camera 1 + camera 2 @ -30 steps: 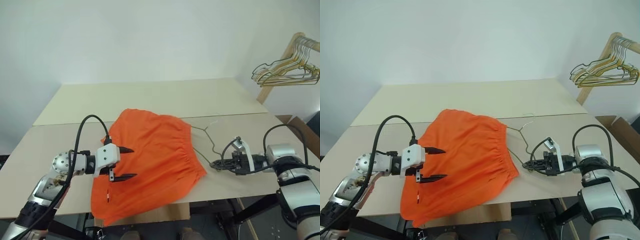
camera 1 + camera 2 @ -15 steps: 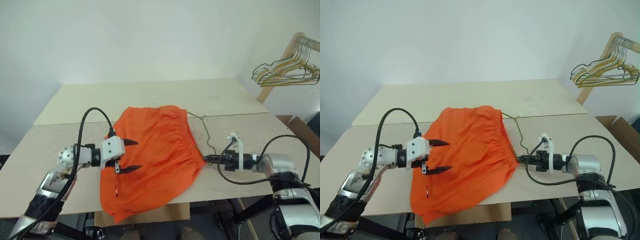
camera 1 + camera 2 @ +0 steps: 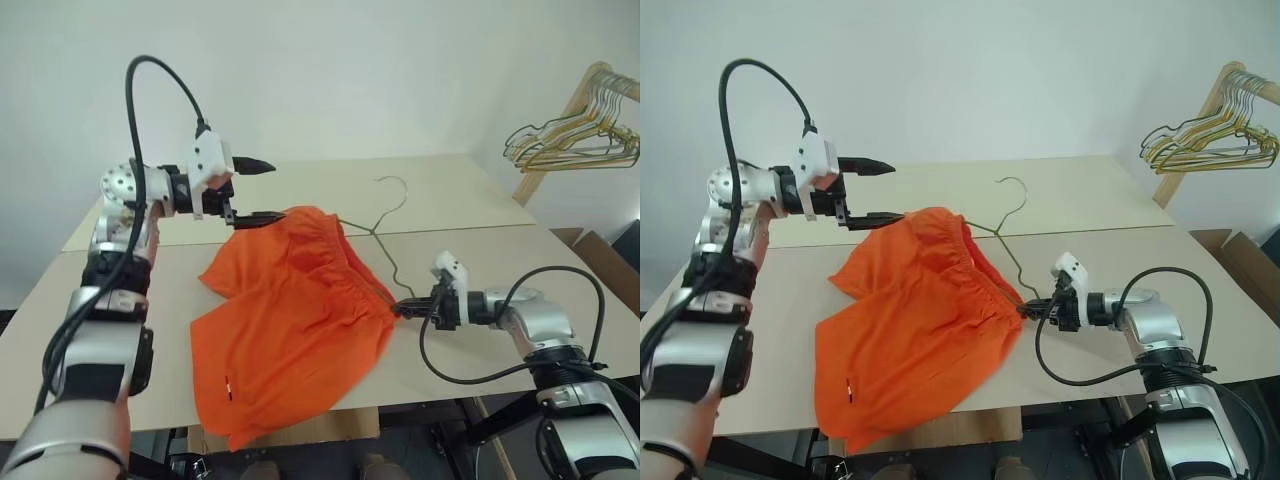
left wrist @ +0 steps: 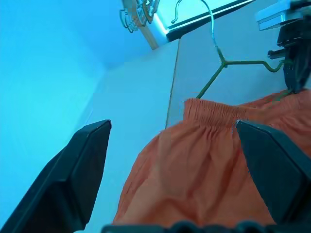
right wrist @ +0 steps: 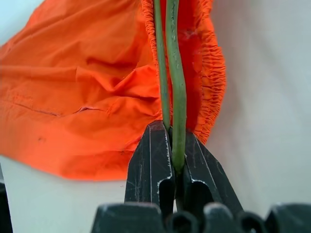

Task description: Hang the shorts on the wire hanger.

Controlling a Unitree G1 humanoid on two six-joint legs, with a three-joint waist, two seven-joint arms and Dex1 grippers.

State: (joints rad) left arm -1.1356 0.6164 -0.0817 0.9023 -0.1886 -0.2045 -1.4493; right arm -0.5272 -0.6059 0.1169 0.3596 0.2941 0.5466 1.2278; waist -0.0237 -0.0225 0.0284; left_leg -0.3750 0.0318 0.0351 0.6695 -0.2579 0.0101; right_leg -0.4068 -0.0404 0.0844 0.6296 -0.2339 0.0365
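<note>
The single wire hanger [image 3: 385, 232] lies with its long axis running from the right gripper [image 3: 403, 308] up and away across the table [image 3: 470, 200], hook end pointing toward the far edge; one shoulder disappears under the waistband of the orange shorts [image 3: 290, 330]. The shorts lie crumpled near the table's front edge, one leg hanging over it, gathered waistband facing the right gripper. That gripper's fingers are clamped tight on the hanger's green wire. The left gripper [image 3: 250, 190] hovers above the shorts' far corner, fingers spread wide, holding nothing. A bunch of gold hangers [image 3: 575, 135] hangs on a wooden rack at the right.
</note>
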